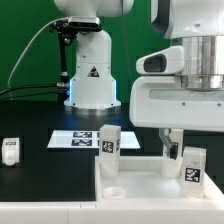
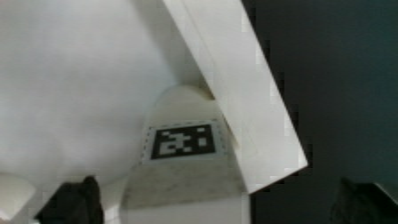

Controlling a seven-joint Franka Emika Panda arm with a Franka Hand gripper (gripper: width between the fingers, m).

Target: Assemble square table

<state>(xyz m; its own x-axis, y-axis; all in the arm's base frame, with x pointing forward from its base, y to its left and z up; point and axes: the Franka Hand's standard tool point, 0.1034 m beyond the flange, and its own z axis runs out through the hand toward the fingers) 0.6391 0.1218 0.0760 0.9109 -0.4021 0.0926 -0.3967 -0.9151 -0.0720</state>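
Matt white plastic square table [image 1: 135, 180], grainy-surfaced leg [image 2: 187, 170], matt black work surface [image 1: 40, 140].

The arm [image 1: 195, 60] is cased in glossy white shells with grey joint bands, and the base [image 1: 90, 75] gets a black triangle sticker plus a blue glow at its foot. A black cable [image 1: 35, 55] is looped behind it. Fingertips [image 2: 80, 198] are dark.

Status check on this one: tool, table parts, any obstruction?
Tool open, holding nothing. Three legs upright on the slab, one leg off to the side. Nothing in the way.
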